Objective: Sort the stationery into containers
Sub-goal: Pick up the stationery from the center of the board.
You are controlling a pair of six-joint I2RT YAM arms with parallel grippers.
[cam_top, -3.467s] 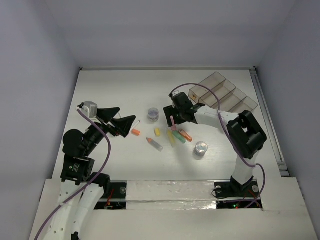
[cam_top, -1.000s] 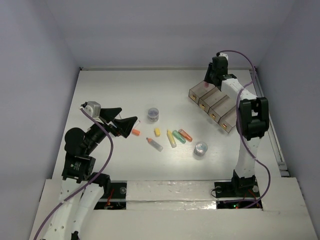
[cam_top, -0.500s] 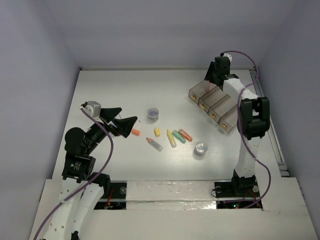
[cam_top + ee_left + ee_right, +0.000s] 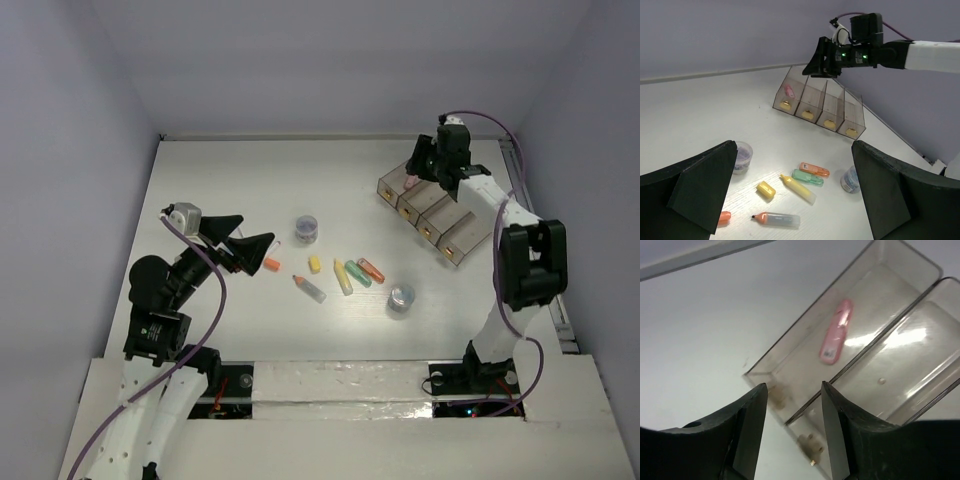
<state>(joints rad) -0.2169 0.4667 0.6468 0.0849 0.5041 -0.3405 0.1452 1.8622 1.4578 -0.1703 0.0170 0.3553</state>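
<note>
Over the end container (image 4: 885,290) with a pink marker (image 4: 836,331), right pincer (image 4: 792,390) points down, spread.

lavender walls (image 4: 330,60) | white table (image 4: 230,170) | glossy white strip (image 4: 350,385) along near edge | soft even light

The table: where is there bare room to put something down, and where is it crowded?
Bare: the far-left stretch of table, bordered by the back wall, the purple tin and the bins; also the near strip between the silver tin and the arm bases. Crowded: the middle, where the markers lie close together.
</note>
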